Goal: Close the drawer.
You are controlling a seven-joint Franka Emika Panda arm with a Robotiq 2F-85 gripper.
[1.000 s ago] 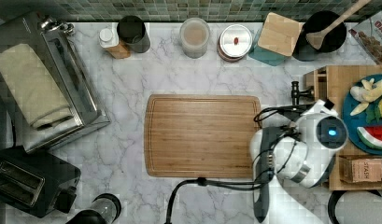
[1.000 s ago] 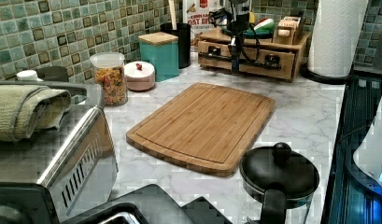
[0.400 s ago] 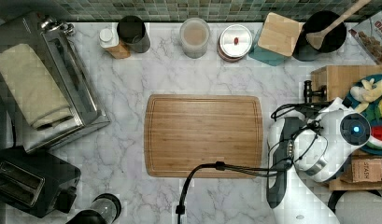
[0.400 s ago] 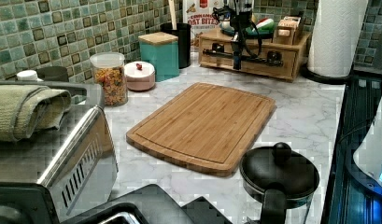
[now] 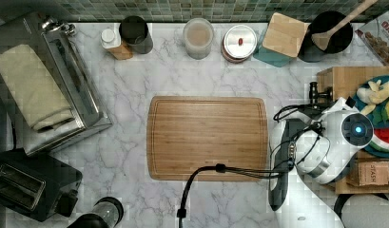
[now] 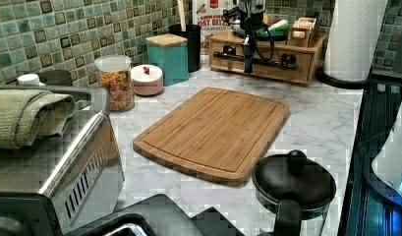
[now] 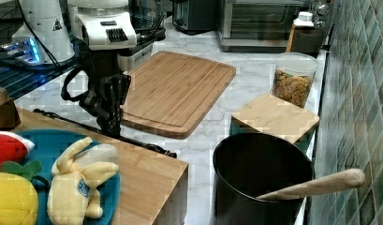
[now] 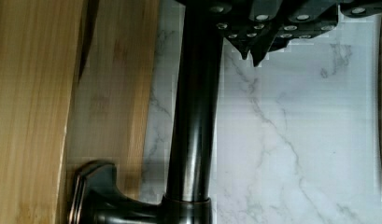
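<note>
Left view: the gripper [image 6: 247,49], its opening impossible to tell, presses the drawer [image 6: 267,61] handle [image 6: 267,62]; an off-centre push could skew and jam it.

Lighting: bright, even, soft shadows. Glare: sheen on marble counter [image 5: 135,85]; highlight streak along black handle [image 8: 193,116]. Blocky compression artefacts throughout.

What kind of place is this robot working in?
Most likely a home-style kitchen counter: a marble worktop against a green tiled backsplash, with a toaster oven, a bamboo cutting board and a utensil crock.
</note>
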